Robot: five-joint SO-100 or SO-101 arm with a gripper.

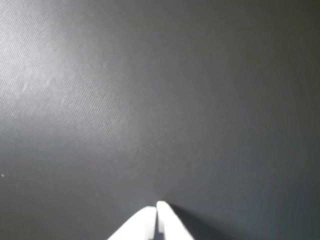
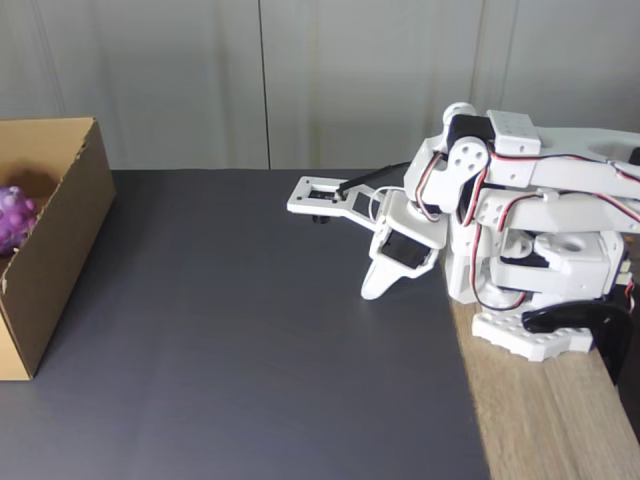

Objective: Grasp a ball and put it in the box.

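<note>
While the arm (image 2: 520, 215) sits folded back over its base (image 2: 530, 335) at the right of the fixed view, the gripper (image 2: 372, 290) points nearly level over the mat (image 2: 250, 330), fingertips low and near the surface — contact I can't confirm from this angle. Upper links lie roughly horizontal and stacked, with the white camera bracket (image 2: 322, 195) sticking out to the left, well above the mat. In the wrist view the two white fingertips (image 1: 150, 215) come in from the bottom edge, pressed together with only a thin dark seam between them — jaws closed, nothing held. Ahead of them, just dark textured mat with a soft glare patch at upper left. The ball (image 2: 14, 218) is inside the box (image 2: 60, 250) at the far left edge of the fixed view, purple bumps visible over the near wall, partly cut off by the frame. Box stands upright on the mat, open top, well apart from the gripper. Base is on the wooden tabletop (image 2: 550, 420), just beside the mat's right edge.
</note>
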